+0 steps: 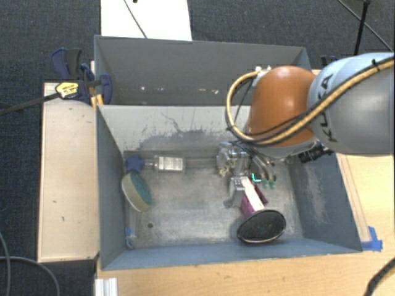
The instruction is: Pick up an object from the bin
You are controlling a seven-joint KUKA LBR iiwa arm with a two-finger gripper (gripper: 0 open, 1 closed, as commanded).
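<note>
- We saw a black oval disc [261,225] at the near right of the bin [185,211].
- A pink-and-white stick [252,200] lay just behind it, right by the gripper [238,190]; we couldn't tell how open that was.
- Farther left sat a yellow-green round pad [136,191] and a silver bottle [168,164].

Grey arm [358,103] comes in from right, lying above and right of jaws. Rounded orange cover [281,106] on wrist sits above and right of jaws, hiding most of wrist. Yellow-and-black cable [229,110] loops round cover's left side, then runs back along arm. Bare metal gripper [237,187] hangs below cover's lower left edge, pointing down. Dark fitting [311,153] shows under arm, up and right of jaws.
</note>
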